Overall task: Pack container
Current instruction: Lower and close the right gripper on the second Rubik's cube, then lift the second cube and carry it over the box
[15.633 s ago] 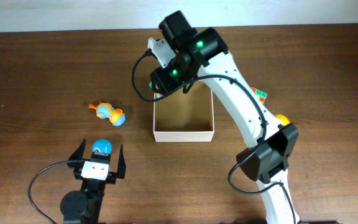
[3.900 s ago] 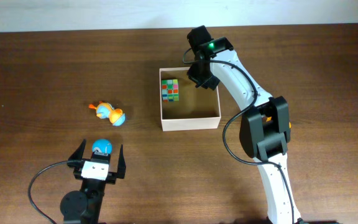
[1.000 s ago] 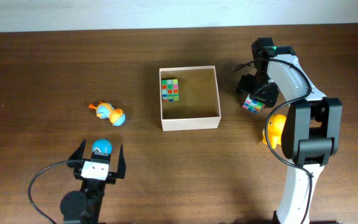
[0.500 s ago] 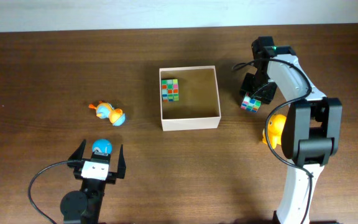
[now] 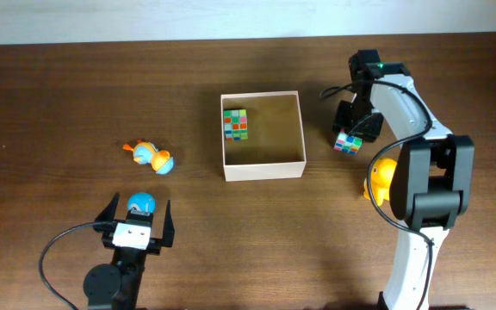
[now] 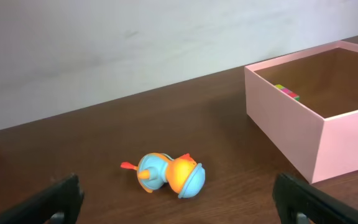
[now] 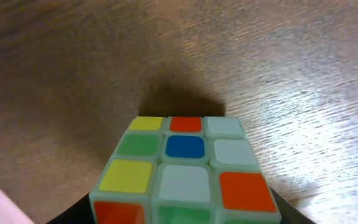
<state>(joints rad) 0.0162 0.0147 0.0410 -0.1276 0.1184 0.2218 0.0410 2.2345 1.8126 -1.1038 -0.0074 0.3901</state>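
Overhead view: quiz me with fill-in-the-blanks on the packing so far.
The container holds ___ puzzle cube.
The hand gripping the second cube is the ___ one.
In the overhead view, the duck toy lies to the container's ___.
Missing: one; right; left.

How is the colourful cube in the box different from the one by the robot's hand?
The boxed cube lies inside the container; the other cube is outside, on the table side beyond its right wall. Nothing touches the boxed cube; the right gripper holds the other cube. Both are cubes made of small coloured squares.
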